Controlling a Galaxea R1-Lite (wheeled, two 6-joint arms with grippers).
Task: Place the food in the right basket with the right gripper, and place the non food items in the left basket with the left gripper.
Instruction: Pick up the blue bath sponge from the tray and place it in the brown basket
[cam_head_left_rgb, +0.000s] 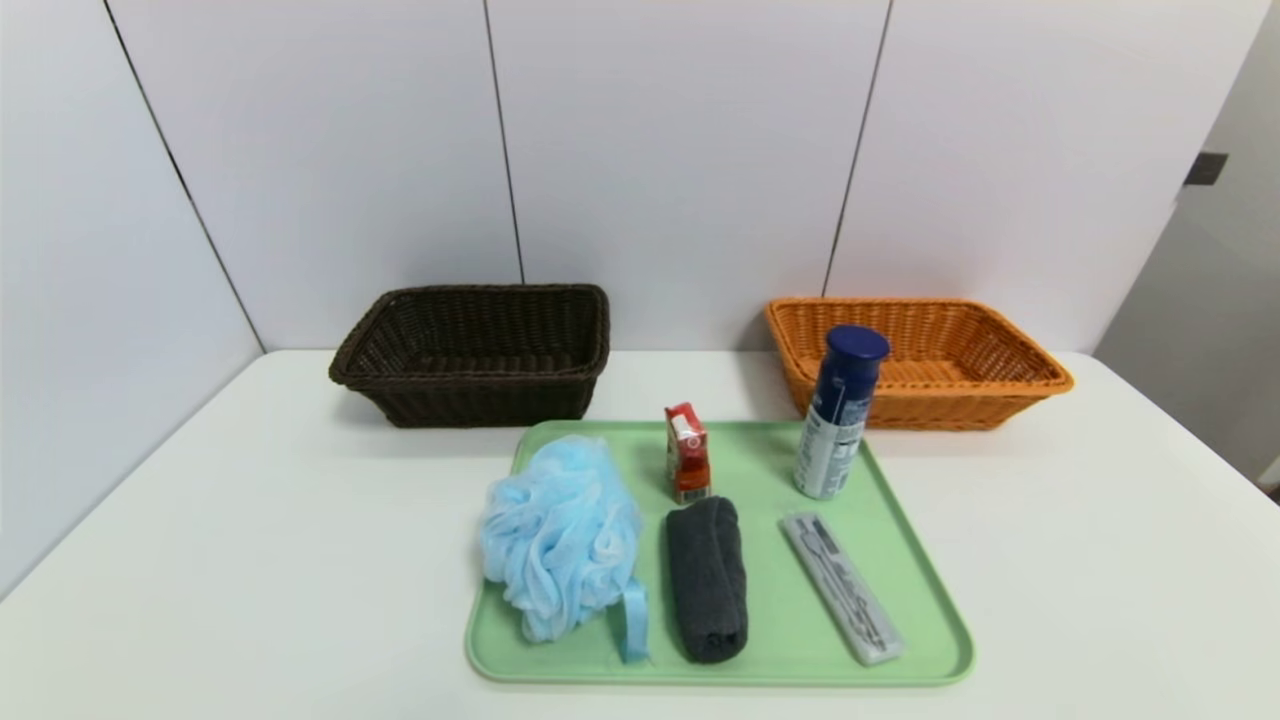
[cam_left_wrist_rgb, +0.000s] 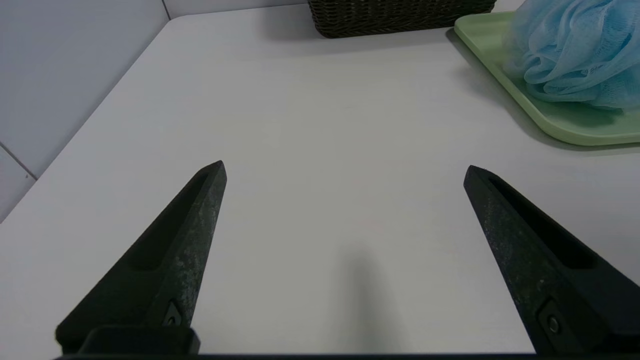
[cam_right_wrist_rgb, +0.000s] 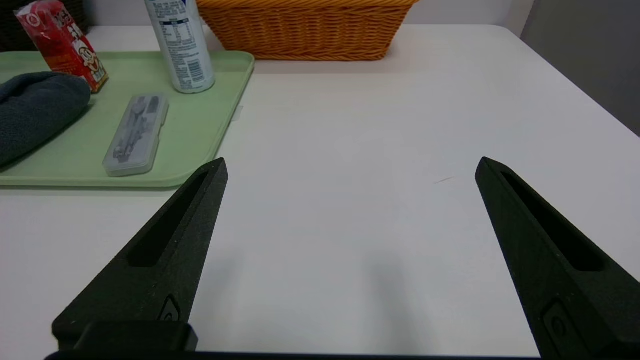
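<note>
Red drink carton (cam_head_left_rgb: 687, 452) stands upright at the tray's far middle, the only food visible; not in either basket. Non-food on the same green tray (cam_head_left_rgb: 915, 590): blue bath pouf (cam_head_left_rgb: 560, 535) on the tray's left side, its ribbon loop trailing toward the near edge; rolled dark grey towel (cam_head_left_rgb: 707, 578) lying in the middle, just in front of the carton; clear cutlery case (cam_head_left_rgb: 840, 586) lying flat on the right, angled; blue-capped spray can (cam_head_left_rgb: 838, 415) upright at the far right corner, just beyond the case.

Dark brown basket (cam_head_left_rgb: 478, 352) sits behind the tray to the left, orange basket (cam_head_left_rgb: 915, 362) behind it to the right; both on the white table (cam_head_left_rgb: 1100, 560) against the wall panels, apart from the tray; nothing visible inside either.

Left gripper (cam_left_wrist_rgb: 345, 167) hovers over bare table left of the tray, fingers spread wide, nothing between them; pouf and brown basket visible ahead of it. Right gripper (cam_right_wrist_rgb: 351, 162) hovers over bare table right of the tray, fingers likewise spread wide and holding nothing; case, can, carton and orange basket ahead of it. Neither arm shows in the head view.
</note>
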